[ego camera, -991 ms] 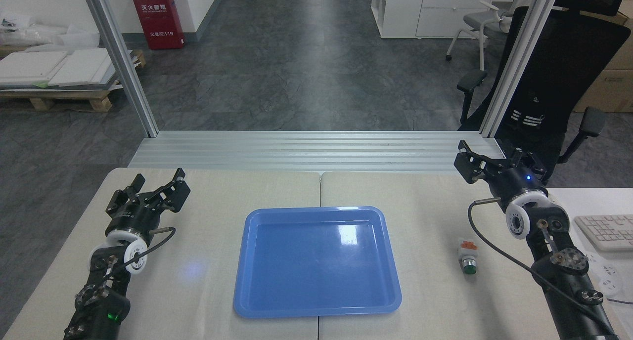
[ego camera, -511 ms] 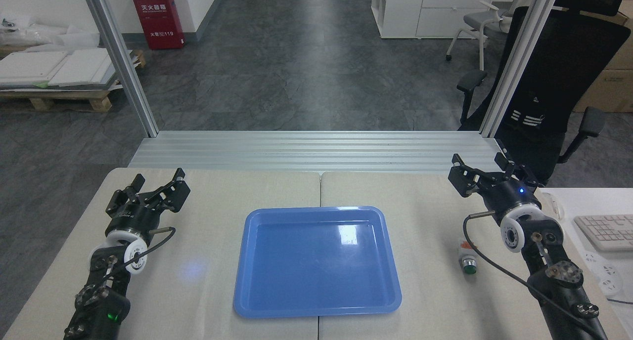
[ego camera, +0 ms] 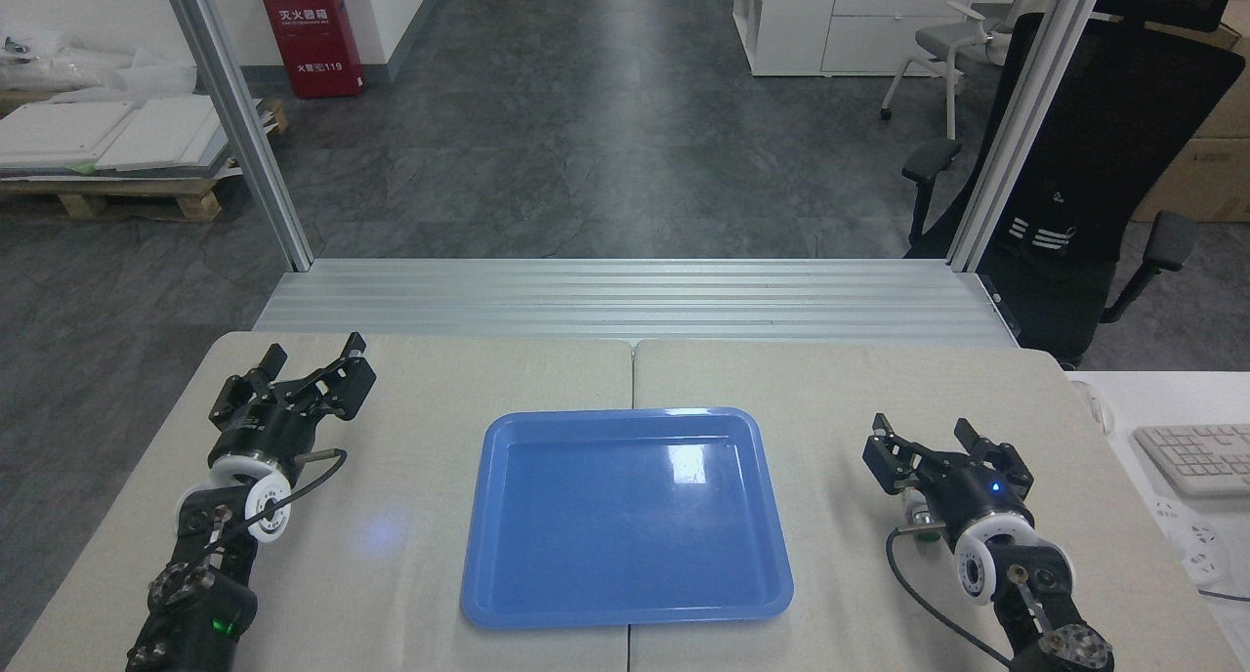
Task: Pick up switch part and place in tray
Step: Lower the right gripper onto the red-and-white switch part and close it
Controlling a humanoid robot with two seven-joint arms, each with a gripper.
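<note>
Our right arm comes in from the lower right corner of the view and reaches forward over the right half of the surface, its white wrist ring facing us and a black cable looping off its left side. Our right end effector [ego camera: 945, 442] sits low over the surface, between the tray's right rim and the surface's right edge, with its two black fingers spread wide apart and nothing gripped between them. The switch part [ego camera: 914, 505] is almost wholly hidden beneath that wrist; we see only a small pale and green bit of it on the surface just under the left finger's base, well to the right of the tray. We cannot tell whether the end effector touches it.

Our left arm rises from the lower left corner along the surface's left edge. Our left end effector [ego camera: 308, 359] points forward and slightly to the right, fingers parted and empty.

The tray [ego camera: 508, 594] lies flat in the middle of the surface, nearer the front edge, straddling the seam between the two halves, with nothing in it.
</note>
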